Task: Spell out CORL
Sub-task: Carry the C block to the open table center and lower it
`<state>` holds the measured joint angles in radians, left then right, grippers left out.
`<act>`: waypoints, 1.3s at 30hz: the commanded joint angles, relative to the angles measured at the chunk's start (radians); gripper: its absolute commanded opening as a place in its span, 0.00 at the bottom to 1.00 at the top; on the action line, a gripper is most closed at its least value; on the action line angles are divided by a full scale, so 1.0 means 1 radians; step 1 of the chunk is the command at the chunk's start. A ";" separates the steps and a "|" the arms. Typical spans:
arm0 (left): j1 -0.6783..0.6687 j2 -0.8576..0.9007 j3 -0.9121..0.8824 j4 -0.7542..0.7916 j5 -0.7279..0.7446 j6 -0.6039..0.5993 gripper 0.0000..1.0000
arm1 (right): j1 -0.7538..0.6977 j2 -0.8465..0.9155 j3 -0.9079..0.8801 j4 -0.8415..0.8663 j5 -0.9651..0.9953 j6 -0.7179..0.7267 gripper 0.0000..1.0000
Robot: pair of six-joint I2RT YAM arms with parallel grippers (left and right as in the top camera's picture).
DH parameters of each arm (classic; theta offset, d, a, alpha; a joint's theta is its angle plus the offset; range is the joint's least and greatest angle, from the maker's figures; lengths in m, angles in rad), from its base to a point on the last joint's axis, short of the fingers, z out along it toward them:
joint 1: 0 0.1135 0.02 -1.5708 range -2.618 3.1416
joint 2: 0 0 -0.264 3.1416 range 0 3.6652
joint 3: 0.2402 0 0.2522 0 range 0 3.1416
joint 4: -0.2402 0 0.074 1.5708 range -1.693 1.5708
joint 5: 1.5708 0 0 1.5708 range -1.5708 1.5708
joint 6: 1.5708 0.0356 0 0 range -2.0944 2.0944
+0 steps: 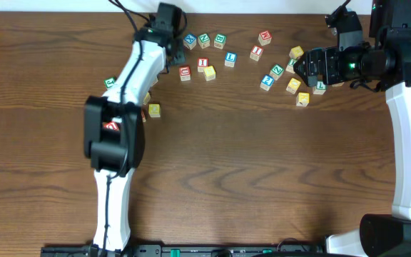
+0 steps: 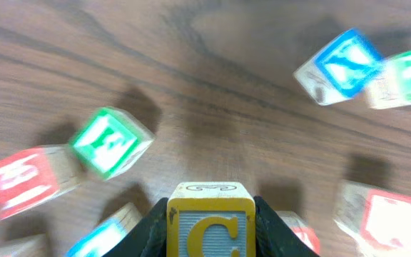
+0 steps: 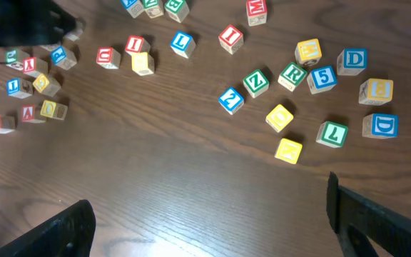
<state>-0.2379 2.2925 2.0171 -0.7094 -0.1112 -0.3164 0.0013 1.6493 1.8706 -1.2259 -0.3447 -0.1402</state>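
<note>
Pinching the small yellow-bordered wooden C cube (image 2: 210, 218), the left claw (image 2: 210, 234) holds it squarely between its fingers (image 2: 150, 230); the right claw (image 3: 212, 228) stands spread, green-R wooden cube (image 3: 291, 73) ahead on the tabletop (image 3: 191, 164).

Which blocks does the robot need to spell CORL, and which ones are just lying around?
Needed: C block in the left gripper; green R block; blue L block. The O is too hard to pick out.
Lying about: blue 5 block; blue D block beside it.
</note>
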 commanded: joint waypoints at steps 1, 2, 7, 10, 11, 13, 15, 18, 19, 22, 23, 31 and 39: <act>-0.007 -0.154 -0.004 -0.067 -0.003 0.008 0.31 | 0.008 0.006 -0.003 0.003 -0.013 -0.011 0.99; -0.011 -0.184 -0.004 -0.105 0.003 0.008 0.30 | 0.008 0.006 -0.003 0.003 -0.013 -0.011 0.99; -0.050 -0.299 -0.004 -0.322 0.066 0.007 0.30 | 0.008 0.006 -0.003 0.003 -0.013 -0.011 0.99; -0.084 -0.312 -0.004 -0.433 0.108 0.003 0.31 | 0.008 0.006 -0.003 0.004 -0.013 -0.011 0.99; -0.097 -0.307 -0.004 -0.470 0.122 0.004 0.30 | 0.008 0.006 -0.003 0.004 -0.013 -0.011 0.99; -0.123 -0.291 -0.005 -0.527 0.127 0.000 0.30 | 0.008 0.006 -0.003 0.006 -0.013 -0.011 0.99; -0.148 -0.271 -0.013 -0.563 0.127 0.000 0.30 | 0.008 0.006 -0.003 0.007 -0.013 -0.011 0.99; -0.181 -0.247 -0.082 -0.555 0.127 -0.019 0.30 | 0.008 0.006 -0.003 0.005 -0.013 -0.011 0.99; -0.187 -0.243 -0.102 -0.546 0.127 -0.031 0.30 | 0.008 0.006 -0.003 0.003 -0.013 -0.011 0.99; -0.197 -0.236 -0.191 -0.497 0.127 -0.069 0.30 | 0.008 0.006 -0.003 0.003 -0.013 -0.011 0.99; -0.199 -0.236 -0.225 -0.472 0.127 -0.077 0.30 | 0.008 0.006 -0.003 0.003 -0.013 -0.011 0.99; -0.200 -0.236 -0.374 -0.286 0.138 -0.029 0.30 | 0.008 0.006 -0.003 0.010 -0.013 -0.011 0.99; -0.200 -0.236 -0.477 -0.100 0.180 0.016 0.30 | 0.008 0.006 -0.003 0.010 -0.013 -0.011 0.99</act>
<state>-0.4385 2.0521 1.5749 -0.8322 0.0299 -0.3283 0.0013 1.6493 1.8698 -1.2152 -0.3450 -0.1402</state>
